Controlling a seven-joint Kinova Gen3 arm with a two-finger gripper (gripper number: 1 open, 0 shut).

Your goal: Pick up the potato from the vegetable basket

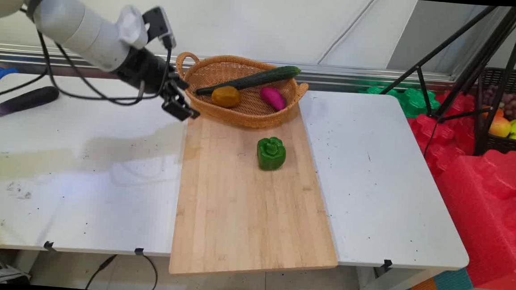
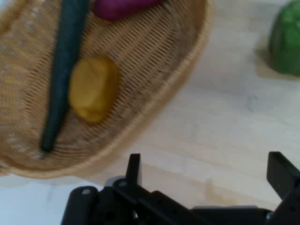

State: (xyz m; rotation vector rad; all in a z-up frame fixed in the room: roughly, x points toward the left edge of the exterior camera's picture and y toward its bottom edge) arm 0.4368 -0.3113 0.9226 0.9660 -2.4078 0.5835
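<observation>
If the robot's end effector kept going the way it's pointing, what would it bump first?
Probably the wooden board: the open end effector points at bare wood just beside the basket. Depth is hard to judge.

You have a white table [image 1: 381, 179] carrying a wooden cutting board [image 1: 245, 207] across its middle, and a dark eggplant [image 1: 23, 100] lying directly on the tabletop at its far left.
</observation>
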